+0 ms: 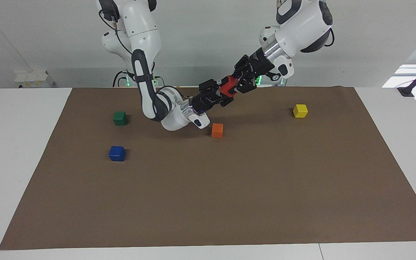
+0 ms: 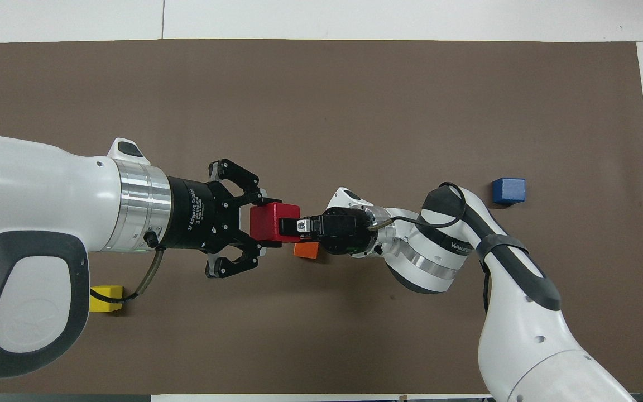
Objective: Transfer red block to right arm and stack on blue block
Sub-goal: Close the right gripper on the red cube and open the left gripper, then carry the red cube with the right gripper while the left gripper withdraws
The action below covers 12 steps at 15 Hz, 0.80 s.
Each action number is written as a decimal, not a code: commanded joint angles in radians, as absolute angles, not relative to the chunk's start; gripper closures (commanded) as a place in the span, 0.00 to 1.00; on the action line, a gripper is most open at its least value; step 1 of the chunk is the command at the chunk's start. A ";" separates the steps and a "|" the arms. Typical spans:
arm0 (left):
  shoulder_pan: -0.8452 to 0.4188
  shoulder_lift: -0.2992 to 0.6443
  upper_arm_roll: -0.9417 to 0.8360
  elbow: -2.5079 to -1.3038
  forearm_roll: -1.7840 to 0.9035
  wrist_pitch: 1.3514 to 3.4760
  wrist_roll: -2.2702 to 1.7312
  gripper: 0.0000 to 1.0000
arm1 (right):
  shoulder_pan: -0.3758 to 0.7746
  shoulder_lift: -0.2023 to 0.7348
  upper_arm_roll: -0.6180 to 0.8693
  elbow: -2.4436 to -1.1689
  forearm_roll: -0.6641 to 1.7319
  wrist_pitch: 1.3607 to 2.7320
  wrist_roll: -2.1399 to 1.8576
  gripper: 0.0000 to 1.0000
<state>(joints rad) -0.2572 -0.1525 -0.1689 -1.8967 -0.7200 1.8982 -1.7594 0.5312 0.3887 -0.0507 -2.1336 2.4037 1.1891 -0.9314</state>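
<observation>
Nearest the facing camera, the blue block (image 1: 117,153) sits bare on the mat, stacking not begun. Higher, over the orange cube (image 1: 217,130), the handover is midway: the left gripper (image 1: 237,83) and right gripper (image 1: 219,94) both clamp the red block (image 1: 229,87) aloft.

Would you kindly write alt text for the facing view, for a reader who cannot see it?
Two white robot arms meet in mid-air over a brown mat, the left claw and the right claw both closed on a red block raised above an orange block. A blue block, green block and yellow block sit apart on the mat.
</observation>
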 commanded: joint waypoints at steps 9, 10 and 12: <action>-0.014 -0.207 -0.137 -1.901 -0.373 1.790 -1.120 0.00 | 0.512 0.361 -0.055 -2.118 2.413 1.207 -0.904 1.00; 0.007 -0.190 -0.137 -1.887 -0.318 1.778 -1.000 0.00 | 0.502 0.341 -0.057 -2.118 2.405 1.247 -0.879 1.00; 0.017 -0.135 -0.137 -1.853 -0.124 1.753 -0.761 0.00 | 0.479 0.296 -0.057 -2.111 2.358 1.356 -0.842 1.00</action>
<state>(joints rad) 0.0066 -0.1864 -0.1264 -1.8952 -0.2752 1.7900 -0.9676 0.5103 0.3618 -0.0623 -2.1098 2.3988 1.2579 -0.8966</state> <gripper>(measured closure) 0.000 0.419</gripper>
